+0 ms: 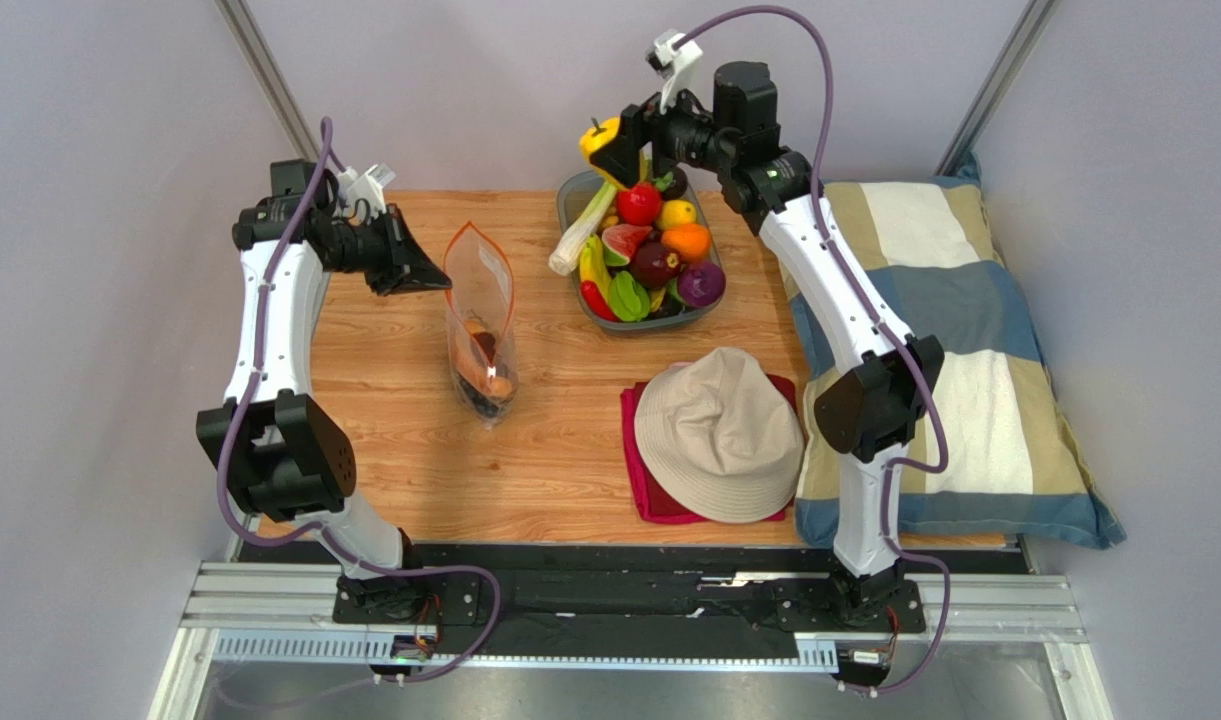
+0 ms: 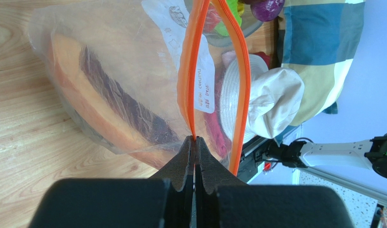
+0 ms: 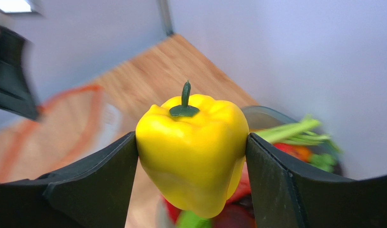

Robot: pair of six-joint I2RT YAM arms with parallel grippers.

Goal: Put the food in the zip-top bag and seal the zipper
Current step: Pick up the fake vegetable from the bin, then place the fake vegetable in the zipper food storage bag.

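Note:
The clear zip-top bag [image 1: 481, 342] stands on the wooden table with its mouth up and spread open. Orange and dark purple food [image 2: 102, 111] lies inside it. My left gripper [image 1: 424, 273] is shut on one side of the orange zipper [image 2: 187, 76], pinching it at the fingertips [image 2: 196, 139]. The zipper's other side [image 2: 243, 85] bows away, so the mouth gapes. My right gripper [image 1: 613, 150] is shut on a yellow pepper [image 3: 193, 152] and holds it in the air over the far left of the grey bowl [image 1: 570, 192], which is full of food [image 1: 654, 248].
A beige hat [image 1: 718, 432] lies on a red cloth [image 1: 640, 498] at the front middle. A striped pillow [image 1: 954, 360] covers the table's right side. Grey walls close in on the left, back and right.

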